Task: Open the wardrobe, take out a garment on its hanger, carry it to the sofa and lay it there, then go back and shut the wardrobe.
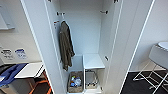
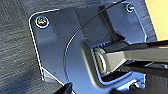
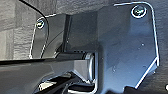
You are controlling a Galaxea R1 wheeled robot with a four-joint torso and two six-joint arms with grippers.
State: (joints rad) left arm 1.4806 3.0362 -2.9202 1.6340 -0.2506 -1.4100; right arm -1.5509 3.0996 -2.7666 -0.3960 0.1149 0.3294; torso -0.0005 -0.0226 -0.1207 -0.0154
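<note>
Head cam sits high and looks forward and slightly down, straight into the open wardrobe (image 1: 85, 32) from close up, with a white chair (image 1: 160, 58) at the right edge of the frame. Both wrist cams point down at dark carpet (image 2: 15, 50), each mostly blocked by the robot's own dark plate. Nothing clearly overlaps between views.

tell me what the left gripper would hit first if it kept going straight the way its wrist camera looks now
Most likely the dark carpeted floor: that is what lies beyond the robot's own plate in the left wrist view. Nothing else seems to stand in that line, though depth is hard to judge and the fingers are hard to make out.
</note>
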